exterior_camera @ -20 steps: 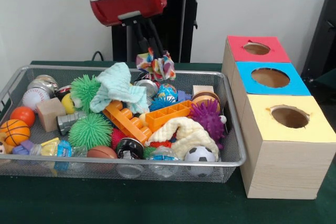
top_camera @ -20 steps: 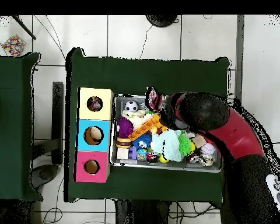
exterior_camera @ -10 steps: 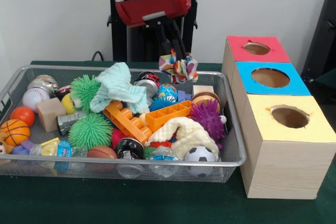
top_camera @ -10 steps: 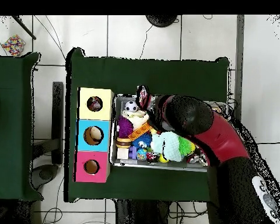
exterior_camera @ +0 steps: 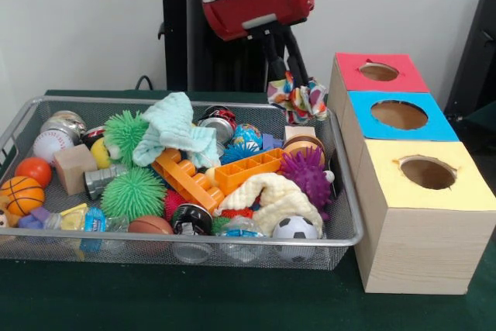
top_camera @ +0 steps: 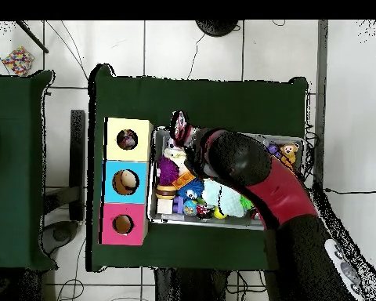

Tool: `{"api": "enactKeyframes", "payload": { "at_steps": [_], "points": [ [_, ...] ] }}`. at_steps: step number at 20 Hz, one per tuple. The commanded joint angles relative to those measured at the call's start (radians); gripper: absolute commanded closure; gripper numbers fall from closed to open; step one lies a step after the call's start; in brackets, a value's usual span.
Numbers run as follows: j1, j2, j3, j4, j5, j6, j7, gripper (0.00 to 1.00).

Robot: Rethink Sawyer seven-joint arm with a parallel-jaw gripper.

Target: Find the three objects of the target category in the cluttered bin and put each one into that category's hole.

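Note:
A multicoloured cloth piece (exterior_camera: 298, 101) hangs in the air with my gripper (exterior_camera: 291, 84) shut on it. It is above the near right corner of the wire bin (exterior_camera: 346, 215), just left of the yellow box top. The wooden box row has a red hole (exterior_camera: 379, 72), a blue hole (exterior_camera: 399, 115) and a yellow hole (exterior_camera: 428, 172). In the overhead view the cloth piece (top_camera: 178, 124) shows past the bin's edge, beside the yellow box (top_camera: 128, 125), with the arm (top_camera: 238, 161) over the bin. A mint cloth (exterior_camera: 174, 133) and a cream knitted cloth (exterior_camera: 271, 198) lie in the bin.
The bin is packed with several balls, green spiky balls (exterior_camera: 133, 191), a purple spiky ball (exterior_camera: 306, 174), orange bricks (exterior_camera: 248, 170), a wooden block (exterior_camera: 74, 167) and cans. A dark object (exterior_camera: 480, 52) stands at the right edge behind the boxes.
The arm has carried the multicoloured cloth piece to the right in the front view, from above the bin's front middle to its right corner by the boxes.

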Motion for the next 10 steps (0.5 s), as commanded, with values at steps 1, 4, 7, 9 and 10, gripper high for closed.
{"api": "enactKeyframes", "payload": {
  "at_steps": [1, 4, 7, 9, 10],
  "points": [
    [-0.030, -0.040, 0.137, 0.165, 0.076, -0.135, 0.174, 1.00],
    [-0.058, -0.046, 0.183, 0.202, 0.094, -0.173, 0.177, 1.00],
    [-0.111, -0.039, 0.270, 0.235, 0.103, -0.224, 0.170, 1.00],
    [-0.135, -0.032, 0.299, 0.245, 0.095, -0.235, 0.169, 1.00],
    [-0.126, -0.027, 0.294, 0.235, 0.094, -0.230, 0.180, 1.00]
  ]
}}
